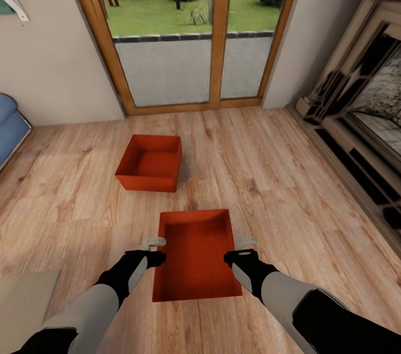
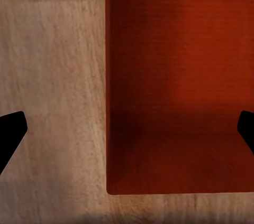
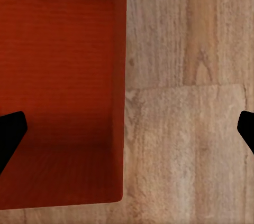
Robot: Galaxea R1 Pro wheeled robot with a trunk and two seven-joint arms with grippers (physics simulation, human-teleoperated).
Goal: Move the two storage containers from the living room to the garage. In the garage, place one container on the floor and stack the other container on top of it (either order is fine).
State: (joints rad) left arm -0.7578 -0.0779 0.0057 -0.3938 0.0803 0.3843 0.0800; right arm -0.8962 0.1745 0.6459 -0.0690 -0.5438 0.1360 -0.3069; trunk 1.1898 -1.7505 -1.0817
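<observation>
Two orange-red storage containers stand on the living room's light wood-plank floor. The near container point(image 1: 195, 256) lies lengthwise straight ahead of me, and the far one point(image 1: 150, 162) sits beyond it, slightly left. My left gripper point(image 1: 155, 244) is open over the near container's left wall. The left wrist view looks down on that container point(image 2: 174, 86), and my left gripper point(image 2: 127, 131) has its fingertips point(image 2: 10, 134) spread wide either side of the wall. My right gripper point(image 1: 244, 242) is open over the right wall. In the right wrist view my right gripper point(image 3: 127, 131) straddles the edge of the container point(image 3: 58, 86).
Wood-framed glass doors point(image 1: 189, 31) face me, with garden beyond. A dark fireplace surround point(image 1: 362, 120) lines the right side. A blue sofa corner point(image 1: 8, 123) shows at the left edge, and a beige mat point(image 1: 25, 304) lies at the lower left.
</observation>
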